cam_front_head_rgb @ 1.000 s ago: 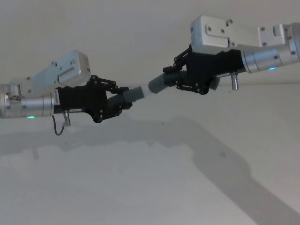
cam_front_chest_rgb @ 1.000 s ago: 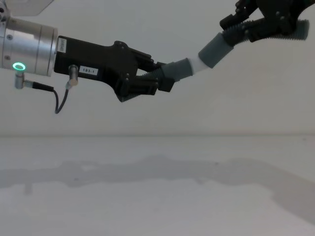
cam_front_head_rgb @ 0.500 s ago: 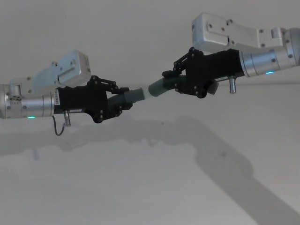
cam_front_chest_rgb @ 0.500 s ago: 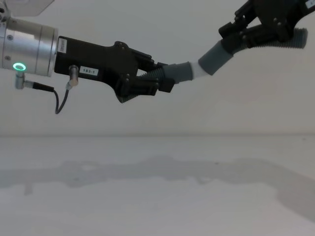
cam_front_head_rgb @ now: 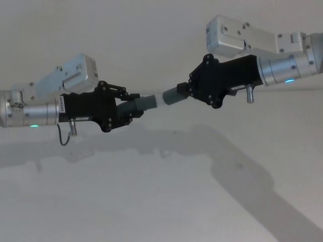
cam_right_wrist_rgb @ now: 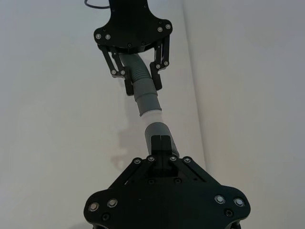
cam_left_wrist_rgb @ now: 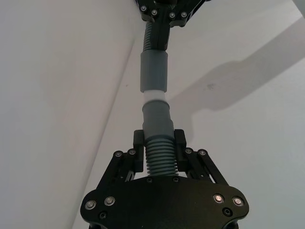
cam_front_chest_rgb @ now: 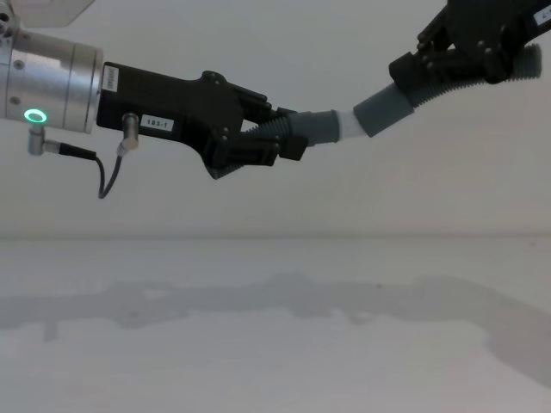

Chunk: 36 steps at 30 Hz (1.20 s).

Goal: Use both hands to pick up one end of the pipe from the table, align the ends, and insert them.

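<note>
The left claw (cam_front_head_rgb: 132, 107) is clamped on the ribbed end of one dark grey pipe piece (cam_front_head_rgb: 143, 103), its fingers (cam_left_wrist_rgb: 138, 143) pressed against the corrugated section on both sides, with the smooth sleeve and the narrower white tip (cam_front_head_rgb: 158, 99) sticking out beyond them. The right claw (cam_front_head_rgb: 194, 89) grips the second grey pipe piece (cam_front_head_rgb: 174, 94), its two fingers (cam_right_wrist_rgb: 160, 143) closed together over it so that just the round mouth end stands clear. Both pieces are held in the air, well above the white counter (cam_front_head_rgb: 151, 201), with the left arm reaching in from the left and the right arm coming from the upper right. In the chest view the left piece (cam_front_chest_rgb: 317, 126) and the right piece (cam_front_chest_rgb: 381, 108) meet at a slight angle, the right one sloping up toward its claw (cam_front_chest_rgb: 413, 82). The white tip (cam_left_wrist_rgb: 154, 96) sits in line between the two grey sleeves, touching the mouth of the far piece (cam_left_wrist_rgb: 153, 71); a short band of white shows between them. A thin black cable (cam_front_chest_rgb: 108, 176) loops under the left wrist, beside its green ring light (cam_front_chest_rgb: 34, 116).
</note>
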Motion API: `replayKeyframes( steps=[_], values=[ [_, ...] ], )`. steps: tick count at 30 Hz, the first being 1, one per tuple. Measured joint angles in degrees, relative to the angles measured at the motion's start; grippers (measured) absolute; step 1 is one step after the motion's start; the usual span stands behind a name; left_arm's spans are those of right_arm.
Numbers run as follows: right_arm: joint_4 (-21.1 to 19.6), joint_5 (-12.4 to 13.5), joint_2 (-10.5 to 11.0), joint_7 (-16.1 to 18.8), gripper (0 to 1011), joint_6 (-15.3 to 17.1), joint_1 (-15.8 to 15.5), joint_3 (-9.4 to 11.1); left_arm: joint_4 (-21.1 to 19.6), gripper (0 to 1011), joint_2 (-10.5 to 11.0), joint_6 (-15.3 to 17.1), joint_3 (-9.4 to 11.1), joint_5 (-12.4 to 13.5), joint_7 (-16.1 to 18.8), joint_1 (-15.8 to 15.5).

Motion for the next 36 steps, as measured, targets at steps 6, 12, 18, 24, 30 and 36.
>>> replayKeyframes(
  steps=[6, 12, 18, 24, 30, 36],
  values=[
    [0.12, 0.13, 0.03, 0.02, 0, 0.25, -0.03, -0.05, 0.0, 336, 0.03, 0.0, 0.0, 0.0, 0.03, 0.0],
    [0.21, 0.25, 0.05, 0.02, 0, 0.38, -0.07, -0.1, 0.02, 336, 0.05, 0.0, 0.0, 0.01, 0.05, 0.0],
    [0.24, 0.29, 0.06, 0.02, 0, 0.46, -0.08, -0.13, 0.05, 336, 0.07, 0.01, 0.0, 0.02, 0.07, 0.01],
    [0.28, 0.34, 0.06, 0.02, 0, 0.5, -0.08, -0.13, 0.05, 335, 0.08, 0.03, 0.0, 0.05, 0.08, 0.0],
    [0.29, 0.37, 0.06, 0.02, 0, 0.55, -0.08, -0.13, 0.05, 336, 0.08, 0.06, 0.0, 0.07, 0.08, 0.01],
    [0.3, 0.38, 0.06, 0.01, 0, 0.58, -0.08, -0.13, 0.05, 336, 0.08, 0.06, 0.0, 0.07, 0.08, 0.0]
  ],
)
